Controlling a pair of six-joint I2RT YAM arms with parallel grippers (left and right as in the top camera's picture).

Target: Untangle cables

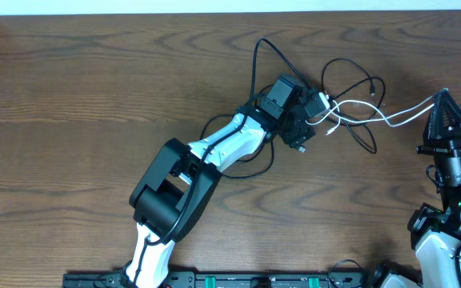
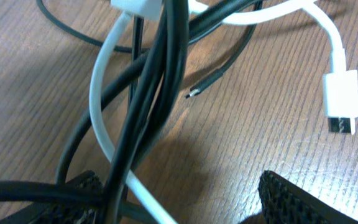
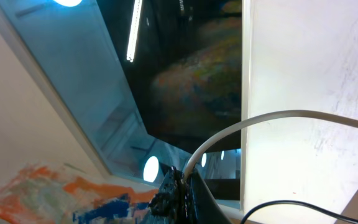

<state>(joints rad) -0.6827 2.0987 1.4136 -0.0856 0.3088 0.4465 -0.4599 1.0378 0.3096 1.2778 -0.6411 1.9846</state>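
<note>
progress: early-ish, I'd guess. The cables (image 1: 346,104) sit in one clump on the far right-of-centre part of the tabletop (image 1: 94,96), and no cord lies fully on its own yet.
white cable (image 1: 398,116): the only one partly drawn out. It runs from the clump off to the right.
right pincer (image 1: 443,96): clenched on the outer end of that white cable. In its wrist view the cable arcs away from the fingers in mid-air.
left pincer (image 2: 185,202): released, jaws standing wide over the clump. The cords pass between the pads (image 2: 73,193), closer to the left one, and nothing looks pinched.
black cords (image 2: 160,81): several twisted tight round each other, with a loop of the white one wrapped around them. That's the real knot, and it's not undone.
white plug (image 2: 340,99): flat on the wood, off to the side of the twisted bundle.
black tip (image 2: 194,93): a loose end poking out just beside the bundle, maybe a handy place to start.
left to do: pretty much everything. Slip the white loop off the black twist, then separate the black ones.
in the way: the left arm (image 1: 222,144) covers part of the clump from above, and its own thicker wires run close by, so they're easy to mix up with the cords. The right wrist camera points up at lights, so it's no help for the tabletop.
</note>
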